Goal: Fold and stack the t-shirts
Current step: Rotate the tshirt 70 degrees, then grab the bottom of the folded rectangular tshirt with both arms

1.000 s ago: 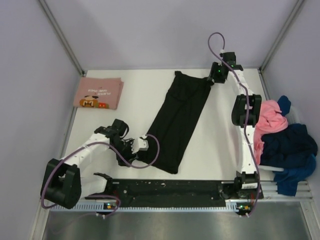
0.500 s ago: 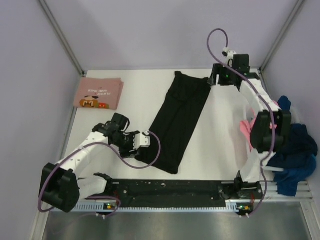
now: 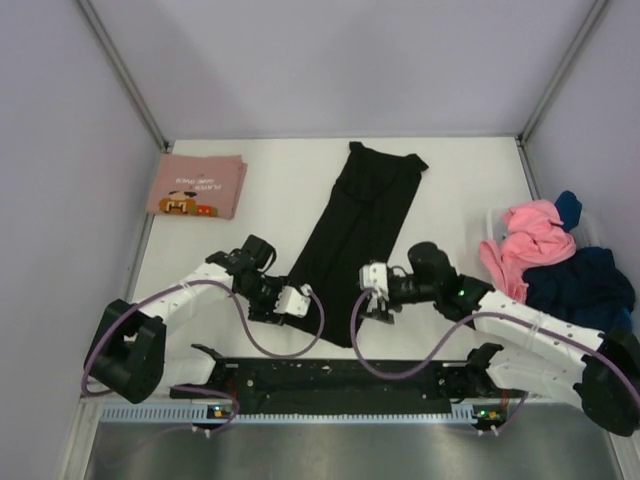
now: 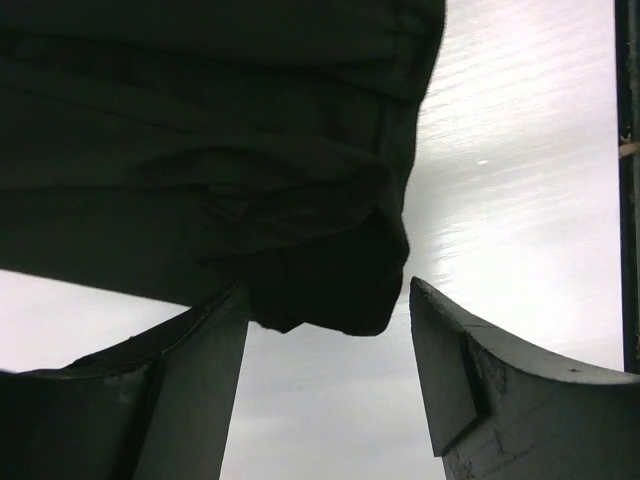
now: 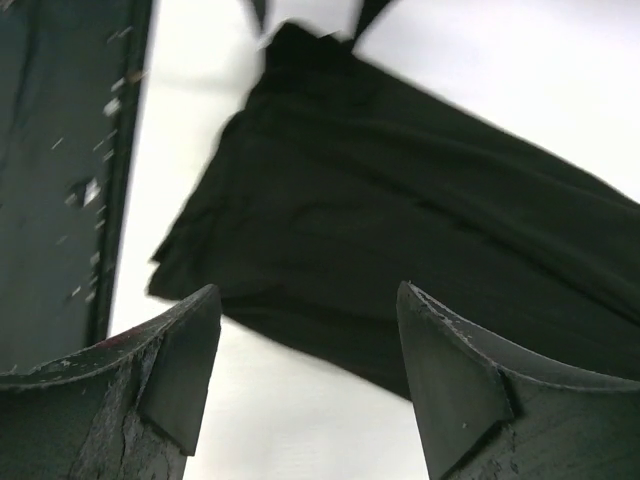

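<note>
A black t-shirt lies on the white table as a long narrow strip, running from the back centre down to the front edge. My left gripper is open at the strip's near left corner. In the left wrist view that bunched black corner sits just ahead of the spread fingers, not pinched. My right gripper is open at the near right edge. The right wrist view has the black cloth beyond my right gripper, with bare table between the jaws. A folded pink t-shirt with a cartoon print lies at the back left.
A loose heap of pink, navy and blue t-shirts sits off the table's right side. A black rail runs along the near edge between the arm bases. Grey walls close in the back and sides.
The right arm has swung from the shirt's far end at the back right down to its near right edge. Both grippers have opened wider. The left gripper has shifted slightly right.
</note>
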`<action>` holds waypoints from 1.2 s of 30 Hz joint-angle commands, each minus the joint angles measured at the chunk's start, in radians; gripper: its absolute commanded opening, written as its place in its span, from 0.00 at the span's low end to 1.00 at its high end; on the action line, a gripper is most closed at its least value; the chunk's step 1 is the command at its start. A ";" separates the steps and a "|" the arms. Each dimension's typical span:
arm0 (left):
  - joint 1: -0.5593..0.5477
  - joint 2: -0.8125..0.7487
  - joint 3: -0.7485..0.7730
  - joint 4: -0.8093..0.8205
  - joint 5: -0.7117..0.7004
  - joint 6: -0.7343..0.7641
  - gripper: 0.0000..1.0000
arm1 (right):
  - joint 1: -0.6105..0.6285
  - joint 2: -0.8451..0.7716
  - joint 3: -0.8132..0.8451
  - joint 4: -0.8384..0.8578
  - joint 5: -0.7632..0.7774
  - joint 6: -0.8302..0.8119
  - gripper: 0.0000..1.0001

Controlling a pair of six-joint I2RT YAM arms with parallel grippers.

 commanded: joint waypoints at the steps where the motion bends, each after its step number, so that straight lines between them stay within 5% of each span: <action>1: -0.021 0.015 -0.024 0.001 0.026 0.057 0.69 | 0.186 -0.047 -0.066 -0.054 0.088 -0.237 0.70; 9: -0.063 0.041 -0.052 0.013 -0.060 0.034 0.64 | 0.432 0.206 -0.073 0.110 0.279 -0.258 0.71; 14: -0.075 0.014 -0.059 0.009 -0.049 -0.007 0.33 | 0.467 0.331 -0.050 0.108 0.342 -0.291 0.67; 21: -0.138 -0.052 -0.079 -0.045 -0.020 -0.095 0.00 | 0.502 0.276 -0.050 -0.039 0.353 -0.296 0.08; 23: -0.172 -0.070 -0.064 -0.098 -0.003 -0.122 0.00 | 0.516 0.212 -0.042 -0.087 0.339 -0.281 0.00; 29: -0.218 -0.110 0.121 -0.235 0.070 -0.242 0.00 | 0.512 0.023 -0.025 -0.166 0.316 -0.135 0.00; 36: -0.216 0.036 0.371 -0.067 -0.146 -0.429 0.00 | 0.228 -0.024 -0.008 -0.067 0.275 -0.092 0.00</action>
